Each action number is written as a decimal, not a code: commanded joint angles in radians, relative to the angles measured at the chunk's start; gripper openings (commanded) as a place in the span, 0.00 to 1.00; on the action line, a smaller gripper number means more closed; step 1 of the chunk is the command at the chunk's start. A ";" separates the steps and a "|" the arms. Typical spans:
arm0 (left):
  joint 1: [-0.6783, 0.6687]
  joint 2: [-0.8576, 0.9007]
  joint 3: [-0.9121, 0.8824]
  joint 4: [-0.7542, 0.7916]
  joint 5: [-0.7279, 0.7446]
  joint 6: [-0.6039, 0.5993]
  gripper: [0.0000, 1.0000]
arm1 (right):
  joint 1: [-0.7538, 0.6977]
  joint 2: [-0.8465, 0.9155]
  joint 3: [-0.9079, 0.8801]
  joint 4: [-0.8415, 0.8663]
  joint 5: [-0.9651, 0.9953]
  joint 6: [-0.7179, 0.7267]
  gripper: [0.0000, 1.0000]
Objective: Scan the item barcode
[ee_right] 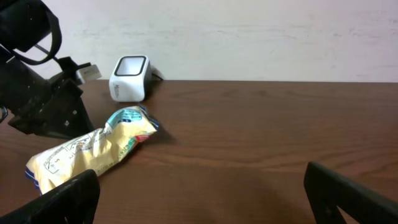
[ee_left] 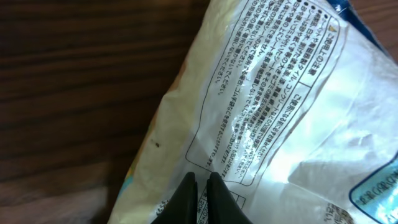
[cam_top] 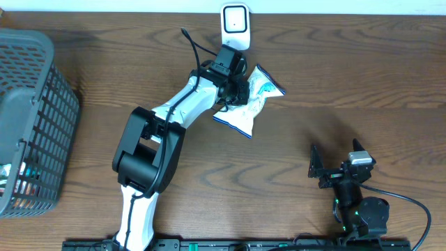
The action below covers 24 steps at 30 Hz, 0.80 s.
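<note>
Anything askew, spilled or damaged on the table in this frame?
Nothing stands out. The snack bag is crumpled but shows no tear. It sits near the upright scanner, the left tool shut on it. No spill in view.

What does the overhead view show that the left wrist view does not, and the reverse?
Only the overhead shows the white scanner at the table's far edge, the grey basket at the left edge, and the right gripper parked with jaws open. Only the left wrist view shows the fine printed text panel on the snack bag and the left gripper with jaws shut over its printed face. Both show the bag and the dark wooden table.
</note>
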 commanded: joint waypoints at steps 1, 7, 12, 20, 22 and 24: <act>0.010 -0.076 0.010 -0.006 -0.108 0.000 0.07 | -0.006 -0.005 -0.002 -0.005 0.007 0.010 0.99; 0.007 -0.237 0.010 -0.029 -0.145 0.006 0.08 | -0.006 -0.005 -0.002 -0.004 0.008 0.010 0.99; -0.020 -0.246 0.006 -0.112 -0.145 -0.013 0.08 | -0.006 -0.005 -0.002 -0.005 0.008 0.010 0.99; -0.076 -0.100 -0.011 -0.109 -0.145 -0.051 0.08 | -0.006 -0.005 -0.002 -0.005 0.007 0.010 0.99; -0.086 -0.052 -0.012 -0.102 -0.144 -0.071 0.07 | -0.006 -0.005 -0.002 -0.005 0.008 0.010 0.99; -0.096 -0.003 -0.011 -0.102 -0.116 -0.103 0.08 | -0.006 -0.005 -0.002 -0.005 0.008 0.010 0.99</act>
